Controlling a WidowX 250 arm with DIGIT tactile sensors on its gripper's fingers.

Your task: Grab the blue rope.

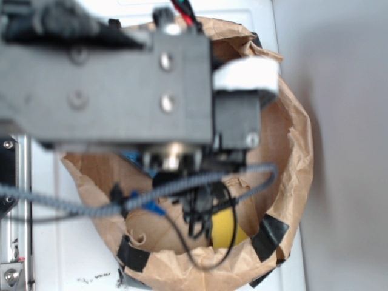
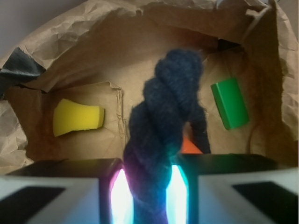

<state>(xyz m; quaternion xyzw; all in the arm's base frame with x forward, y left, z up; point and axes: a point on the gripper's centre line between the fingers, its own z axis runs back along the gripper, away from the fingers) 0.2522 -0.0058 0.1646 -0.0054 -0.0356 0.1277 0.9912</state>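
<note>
This is looking like a robotics lab bench rather than a home. A crumpled brown paper bag (image 1: pixel 291 139), patched with strips of black tape (image 1: pixel 270 236), is sitting on a plain white tabletop (image 1: pixel 60 242). Above the bag, a dark machined robot arm (image 1: pixel 121 85) is filling the exterior view, with a grey braided cable (image 1: pixel 73 206) trailing across it. Left of the bag, a bolted metal bracket (image 1: pixel 12 267) is showing. Inside the bag, toy blocks are lying: a yellow piece (image 2: pixel 77 116) and a green block (image 2: pixel 229 102).

blue rope (image 2: pixel 163 121): lower end cut off | orange piece (image 2: pixel 190 146): mostly hidden
</note>
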